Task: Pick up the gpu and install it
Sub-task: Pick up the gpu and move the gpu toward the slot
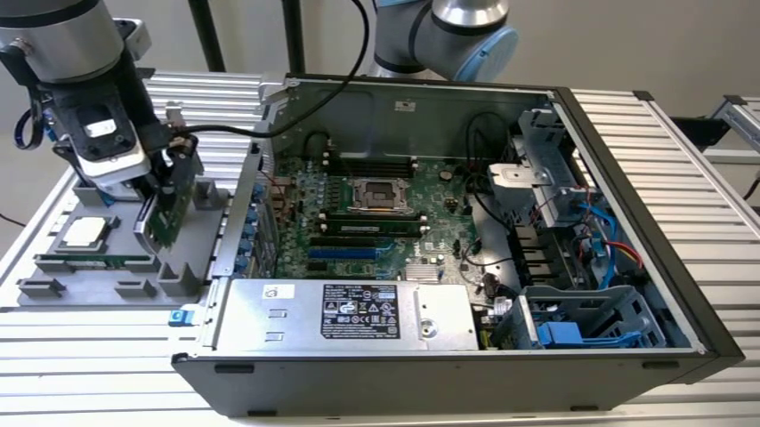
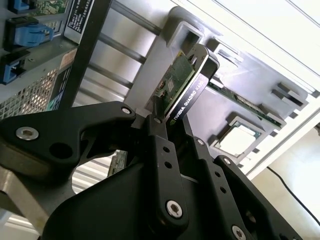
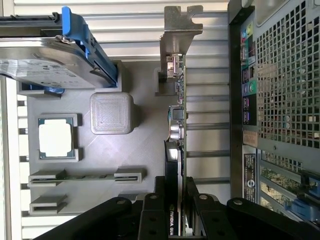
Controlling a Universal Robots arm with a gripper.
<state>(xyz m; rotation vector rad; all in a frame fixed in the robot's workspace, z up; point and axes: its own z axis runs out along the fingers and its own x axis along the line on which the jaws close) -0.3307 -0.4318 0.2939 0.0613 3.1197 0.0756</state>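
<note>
While my fingers (image 3: 152, 215) clench the gpu (image 3: 177, 115) edge-on over the gray parts tray (image 3: 140, 145), pickup seems underway, with seating it in the open computer case (image 1: 416, 382) left to do.

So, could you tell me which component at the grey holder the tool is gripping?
The gpu, the upright green card with the metal bracket; processor, memory stick and drive sit untouched.

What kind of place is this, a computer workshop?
Probably a robot lab or test bench for assembling computers: an open computer case on a slatted metal table, a grey tray of parts, and the gripper clamping the gpu.
</note>
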